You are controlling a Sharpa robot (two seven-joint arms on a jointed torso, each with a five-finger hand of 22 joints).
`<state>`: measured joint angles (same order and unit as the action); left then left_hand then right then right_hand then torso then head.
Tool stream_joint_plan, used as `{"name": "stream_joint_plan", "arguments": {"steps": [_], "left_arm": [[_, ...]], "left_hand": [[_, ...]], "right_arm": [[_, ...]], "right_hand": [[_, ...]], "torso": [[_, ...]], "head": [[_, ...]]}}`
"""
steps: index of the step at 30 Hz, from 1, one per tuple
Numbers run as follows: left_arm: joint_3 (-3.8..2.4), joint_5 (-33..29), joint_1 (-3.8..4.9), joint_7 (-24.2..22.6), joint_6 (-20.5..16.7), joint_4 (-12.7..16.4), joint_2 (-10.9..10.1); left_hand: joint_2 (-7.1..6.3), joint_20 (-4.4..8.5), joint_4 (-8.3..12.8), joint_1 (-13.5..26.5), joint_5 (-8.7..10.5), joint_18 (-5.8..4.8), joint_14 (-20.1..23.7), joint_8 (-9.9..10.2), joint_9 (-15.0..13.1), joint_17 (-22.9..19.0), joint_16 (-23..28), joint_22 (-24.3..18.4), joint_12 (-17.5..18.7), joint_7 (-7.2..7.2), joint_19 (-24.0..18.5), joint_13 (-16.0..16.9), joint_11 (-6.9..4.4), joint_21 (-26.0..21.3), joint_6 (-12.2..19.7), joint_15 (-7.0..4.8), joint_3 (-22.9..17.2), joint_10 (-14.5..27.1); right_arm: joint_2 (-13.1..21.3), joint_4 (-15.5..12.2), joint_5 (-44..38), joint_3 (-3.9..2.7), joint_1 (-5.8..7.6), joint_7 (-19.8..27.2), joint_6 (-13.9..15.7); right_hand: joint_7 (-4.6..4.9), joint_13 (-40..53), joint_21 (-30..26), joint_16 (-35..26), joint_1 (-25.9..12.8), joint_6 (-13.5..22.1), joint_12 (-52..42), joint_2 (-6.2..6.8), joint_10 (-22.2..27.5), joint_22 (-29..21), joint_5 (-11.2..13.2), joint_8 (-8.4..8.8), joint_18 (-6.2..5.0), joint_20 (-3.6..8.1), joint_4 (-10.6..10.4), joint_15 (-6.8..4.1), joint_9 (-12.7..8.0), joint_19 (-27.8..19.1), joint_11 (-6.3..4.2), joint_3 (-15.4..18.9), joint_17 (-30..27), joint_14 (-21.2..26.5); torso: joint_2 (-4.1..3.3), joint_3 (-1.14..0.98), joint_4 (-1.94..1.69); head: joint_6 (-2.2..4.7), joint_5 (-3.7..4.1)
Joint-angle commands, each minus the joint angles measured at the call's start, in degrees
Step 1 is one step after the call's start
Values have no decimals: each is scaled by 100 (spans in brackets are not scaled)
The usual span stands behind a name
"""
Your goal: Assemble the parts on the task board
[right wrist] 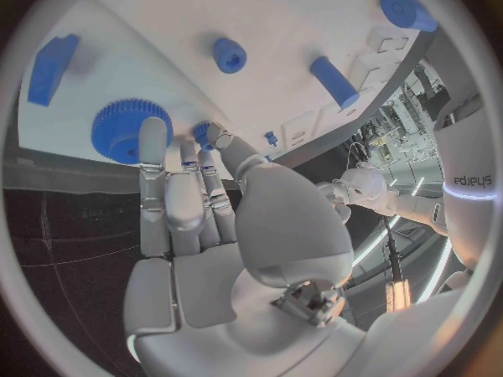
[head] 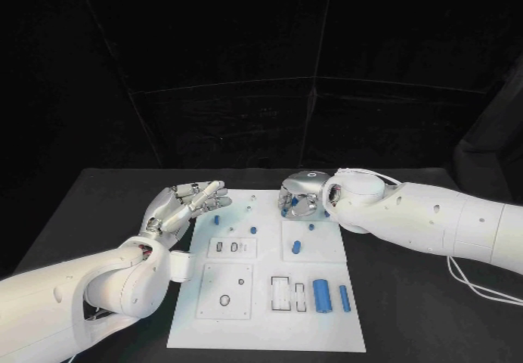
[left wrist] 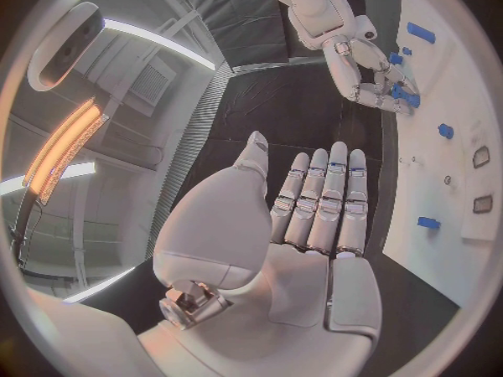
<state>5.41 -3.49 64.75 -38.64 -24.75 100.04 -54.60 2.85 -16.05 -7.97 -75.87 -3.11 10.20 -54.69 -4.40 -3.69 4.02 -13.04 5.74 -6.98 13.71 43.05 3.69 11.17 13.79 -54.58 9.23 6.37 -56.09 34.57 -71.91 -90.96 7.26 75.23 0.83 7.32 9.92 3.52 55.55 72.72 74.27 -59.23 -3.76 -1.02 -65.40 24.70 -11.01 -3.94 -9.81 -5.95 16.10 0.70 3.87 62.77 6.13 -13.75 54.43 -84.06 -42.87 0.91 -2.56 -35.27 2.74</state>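
The white task board [head: 261, 325] lies in the middle of the black table. My right hand [head: 305, 197] hovers over its far end with fingers curled, closing with the thumb on a small blue gear. In the right wrist view its fingertips [right wrist: 154, 134] reach a blue gear [right wrist: 124, 130] on the board [right wrist: 283, 8]. My left hand [head: 185, 206] is raised beside the board's far left corner, fingers apart and empty; the left wrist view shows the left hand [left wrist: 314, 209] flat. A blue peg [head: 296, 246], a thick blue cylinder [head: 322, 294] and a thin one [head: 343, 298] lie on the board.
Small blue pieces [head: 231, 227] sit near the board's far left, close to my left hand. Empty slots [head: 286, 293] and a ring-shaped recess [head: 224, 300] mark the board's near half. A blue block [right wrist: 50, 67] and a round blue knob [right wrist: 229, 54] lie beyond the gear.
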Motion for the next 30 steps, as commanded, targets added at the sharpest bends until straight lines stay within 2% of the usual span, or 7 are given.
{"name": "stream_joint_plan", "arguments": {"steps": [1, 6, 11, 15, 19, 23, 30], "left_arm": [[-4, 61, 9, -118, 78, 8, 6], [-4, 61, 9, -110, 78, 1, 5], [-4, 61, 9, -102, 76, -5, -2], [-4, 61, 9, -98, 73, -17, -3], [-4, 60, 10, -90, 76, -52, 14], [-5, 59, 12, -88, 82, -67, 15], [-5, 59, 24, -80, 86, -70, 1]], "left_hand": [[39, 4, 44, -6, -4, 32, -32, 43, 5, -9, 26, -6, 35, 71, 37, -7, 31, 7, 18, 20, 2, 12], [43, 3, 48, -8, -4, 32, -31, 47, 5, -9, 30, -8, 40, 73, 39, -7, 33, 6, 21, 21, 1, 16], [46, 3, 51, -9, -4, 32, -31, 48, 5, -10, 32, -9, 42, 75, 41, -7, 34, 5, 23, 22, 1, 17], [48, 3, 55, -11, -5, 32, -31, 51, 5, -10, 35, -10, 45, 76, 42, -7, 35, 3, 25, 22, 0, 20], [53, 2, 59, -15, -5, 32, -30, 54, 5, -10, 38, -12, 48, 78, 43, -7, 37, 2, 28, 23, -2, 23], [56, 2, 62, -16, -5, 31, -30, 56, 5, -10, 41, -13, 51, 79, 44, -7, 38, 0, 30, 24, -3, 25], [56, 2, 63, -16, -5, 31, -30, 56, 5, -10, 41, -13, 52, 80, 44, -7, 38, 0, 31, 24, -3, 25]], "right_arm": [[-15, 18, -41, -3, 14, 32, -134], [-26, 17, -41, -3, 13, 63, -104], [-1, -34, -25, -3, 13, 157, 230], [34, -94, 6, -4, 13, 184, 474], [61, -149, 55, -6, 13, 111, 793], [36, -129, 71, -8, 14, -22, 1053], [-135, 6, 79, -13, 15, -214, 1268]], "right_hand": [[15, -1, 62, 69, -27, -14, 4, -100, 9, 24, 8, 17, -80, -9, -12, 37, -2, -52, 1, -112, 56, -167], [-22, 5, 157, 181, -27, -153, -25, -240, -135, 76, 200, -18, -84, 6, -34, 5, 14, -84, -34, -417, 172, -156], [-70, 17, 258, 273, -10, -352, -63, -311, -369, 131, 315, -64, -86, 43, -41, -48, 37, -113, -103, -739, 263, -146], [-81, 10, 326, 297, -41, -410, -25, -273, -427, 168, 333, -44, -82, 60, -55, -61, 35, -149, -112, -962, 249, -125], [-69, 6, 373, 330, -78, -410, 7, -207, -411, 193, 385, -11, -82, 56, -73, -55, 26, -180, -111, -1128, 276, -119], [-60, 4, 404, 350, -112, -393, 17, -137, -376, 208, 444, 10, -82, 48, -95, -44, 19, -200, -100, -1226, 283, -115], [-51, 2, 432, 364, -174, -368, 20, -44, -328, 220, 492, 21, -81, 34, -146, -28, 12, -227, -83, -1314, 277, -107]], "torso": [[-19, 4, 2], [-38, 3, 11], [-44, 4, 9], [-51, 6, 7], [-34, 25, -3], [-39, 36, -10], [-62, 32, -13]], "head": [[-14, -5], [-19, -9], [-6, -26], [23, -46], [34, -59], [7, -64], [-14, -87]]}}
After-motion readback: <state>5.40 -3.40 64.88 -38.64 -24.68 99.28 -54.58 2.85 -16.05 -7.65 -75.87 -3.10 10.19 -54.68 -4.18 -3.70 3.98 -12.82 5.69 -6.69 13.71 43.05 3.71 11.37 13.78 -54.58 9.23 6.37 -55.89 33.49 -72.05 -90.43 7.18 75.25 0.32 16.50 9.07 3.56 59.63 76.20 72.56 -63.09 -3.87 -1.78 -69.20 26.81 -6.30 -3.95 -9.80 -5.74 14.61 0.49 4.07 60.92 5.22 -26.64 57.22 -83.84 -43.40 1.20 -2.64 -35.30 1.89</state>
